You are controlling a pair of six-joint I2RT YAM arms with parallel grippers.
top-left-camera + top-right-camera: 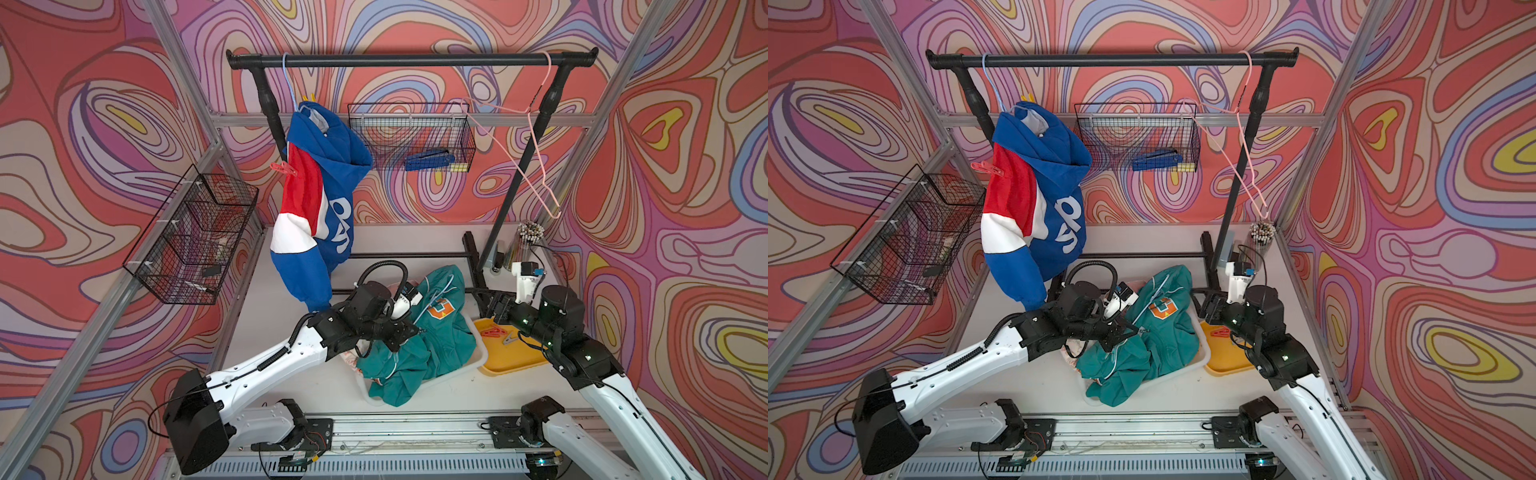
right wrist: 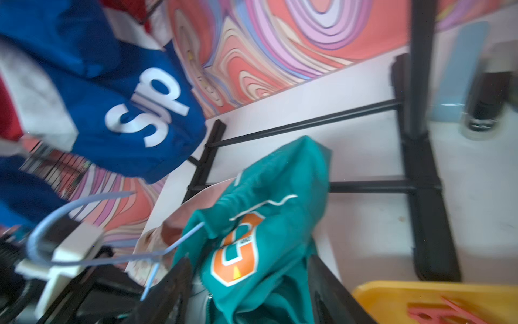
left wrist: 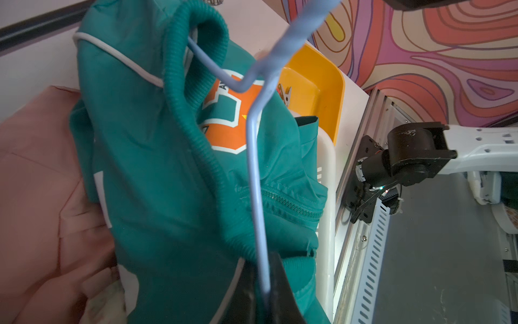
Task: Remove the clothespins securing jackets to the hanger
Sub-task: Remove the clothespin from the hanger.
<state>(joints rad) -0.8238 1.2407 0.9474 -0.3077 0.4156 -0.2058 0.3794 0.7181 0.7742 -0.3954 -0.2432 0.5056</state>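
Swirling pink, red and lilac walls (image 1: 83,166) close in a white table (image 1: 415,241), and a black rack (image 1: 415,62) stands at its back. We see the hooded jacket (image 1: 324,199), blue, red and white with white letters, hanging from the rack's left end, with a red clothespin (image 1: 284,168) clipped to its red shoulder and a yellow clothespin (image 1: 308,98) up at its collar. The teal jacket (image 1: 436,336), with its orange patch (image 1: 441,309), lies crumpled in a white bin (image 3: 326,174) on the table, on top of the pink jacket (image 3: 42,182), and a blue hanger (image 3: 253,168) runs in under its ribbed collar. Our left gripper (image 3: 265,283) is clenched on that hanger's wire, right over the teal cloth. Our right gripper (image 2: 249,263) hovers over the far corner of the yellow tray (image 1: 519,359), just beside the bin, its fingers (image 2: 173,289) spread wide and holding nothing. In the tray we find a second red clothespin (image 1: 490,332) and a grey clothespin (image 1: 510,340), lying close together. A pink hanger (image 1: 554,212) hangs alone at the rack's right end. We cannot tell from these views whether any clothespin grips the teal jacket or the pink one.
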